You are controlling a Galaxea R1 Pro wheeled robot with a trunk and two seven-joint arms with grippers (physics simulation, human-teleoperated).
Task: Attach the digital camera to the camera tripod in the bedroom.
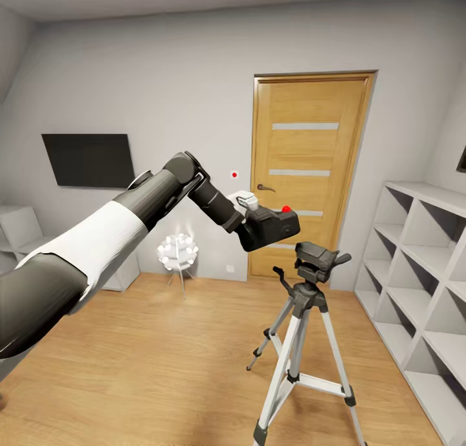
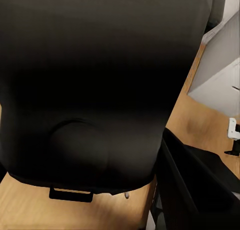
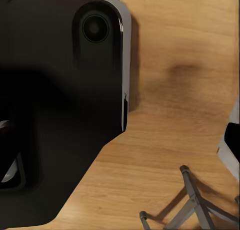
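Observation:
My left arm reaches out into the bedroom, and its gripper [image 1: 254, 218] is shut on the digital camera [image 1: 275, 228], a chunky black body with a red dot on top. The camera hangs just above and left of the black pan head [image 1: 315, 259] of the camera tripod [image 1: 299, 342], apart from it by a small gap. The tripod stands on the wood floor on silver legs. In the left wrist view the camera's dark body [image 2: 95, 84] is very close, with a black gripper finger beside it. Tripod legs [image 3: 192, 207] show in the right wrist view.
An oak door [image 1: 309, 167] with pale stripes is behind the tripod. White cube shelving [image 1: 424, 271] lines the right wall. A small white lamp [image 1: 177, 252] stands by the back wall and a black screen [image 1: 87, 159] hangs at left. A black robot part [image 3: 55, 104] sits over the floor.

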